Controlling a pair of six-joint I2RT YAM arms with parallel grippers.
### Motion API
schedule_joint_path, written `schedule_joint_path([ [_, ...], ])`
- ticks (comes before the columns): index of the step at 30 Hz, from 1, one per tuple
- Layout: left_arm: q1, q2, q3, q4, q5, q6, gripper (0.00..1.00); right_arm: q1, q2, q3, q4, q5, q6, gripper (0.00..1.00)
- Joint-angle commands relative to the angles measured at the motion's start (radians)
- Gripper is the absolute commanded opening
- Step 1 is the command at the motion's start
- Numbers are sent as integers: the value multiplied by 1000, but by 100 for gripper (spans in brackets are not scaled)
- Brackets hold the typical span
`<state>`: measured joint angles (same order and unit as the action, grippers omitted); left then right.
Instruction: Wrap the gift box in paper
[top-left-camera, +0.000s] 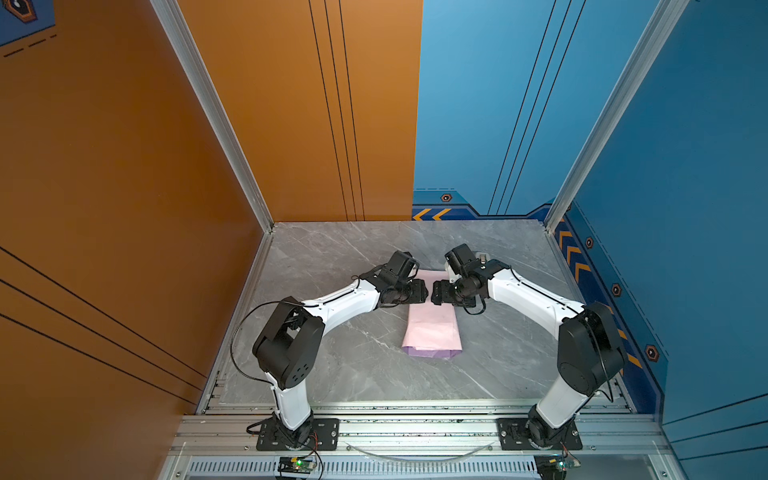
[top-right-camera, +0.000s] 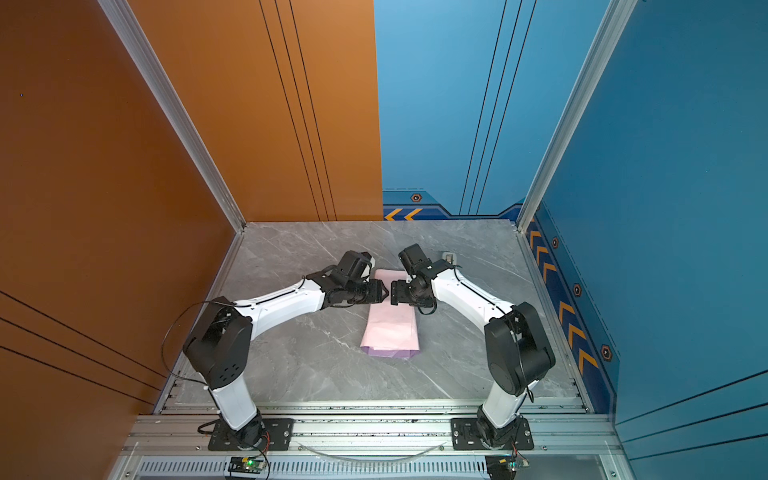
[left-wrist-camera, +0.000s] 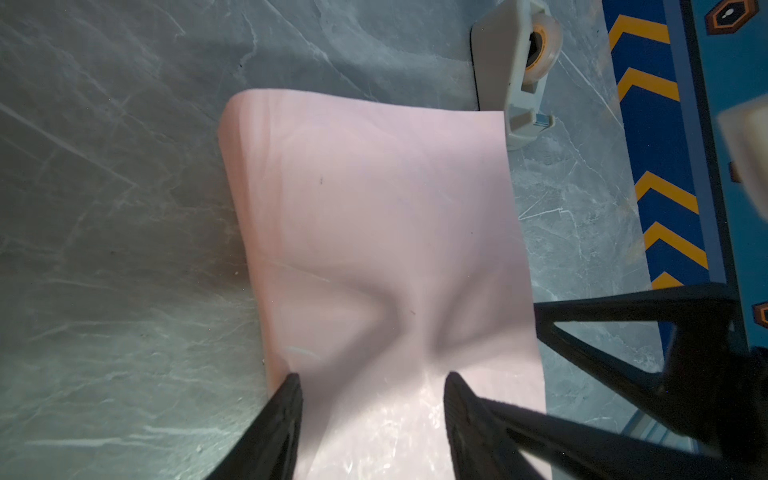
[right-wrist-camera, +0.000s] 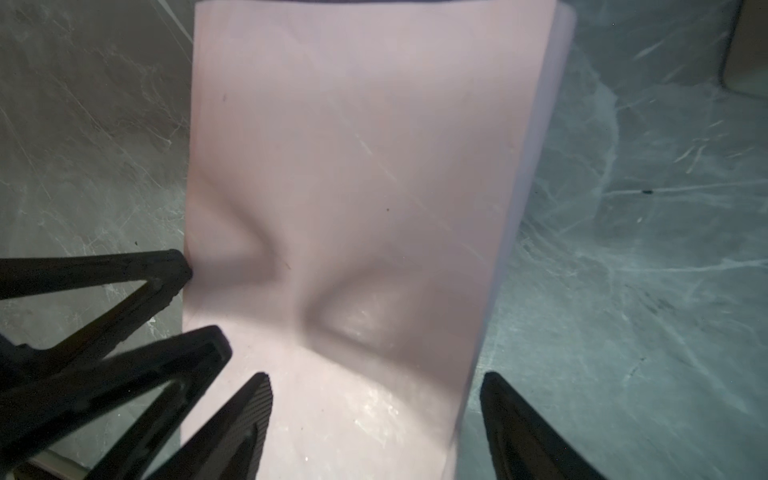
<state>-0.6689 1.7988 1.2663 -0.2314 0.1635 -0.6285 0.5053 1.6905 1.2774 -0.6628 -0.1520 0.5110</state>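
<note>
The paper is lying in the middle of the bench, folded into a long, narrow pale pink packet that is running from front to back. A strip of its lilac face is showing at the end nearer the front edge. The gift box is hidden in every view. Finger shadows are falling on the pink surface partway along.

Above the packet's far half, the two pincers are meeting almost nose to nose in both top views. The left gripper is standing partly open and clasping nothing. One fingertip is hanging above the paper's side edge and its partner is hanging further in. They are not pressing down.

The right gripper is gaping wider and holding nothing. One finger is hanging over the sheet and the other is hanging past its side edge, over bare marble.

A beige tape dispenser is standing just beside the packet's far right corner, toward the bench's back edge.
</note>
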Motion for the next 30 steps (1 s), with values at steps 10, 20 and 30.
schedule_joint_path([
  [10, 1, -50, -35, -27, -17, -4, 61, -20, 22, -63, 33, -49, 41, 57],
  [20, 32, -134, -196, 30, -4, -94, 65, -22, -17, -117, 96, -62, 111, 50],
  [30, -7, -45, -204, 129, 25, -151, 55, -43, -67, -188, 217, -103, 198, 44],
])
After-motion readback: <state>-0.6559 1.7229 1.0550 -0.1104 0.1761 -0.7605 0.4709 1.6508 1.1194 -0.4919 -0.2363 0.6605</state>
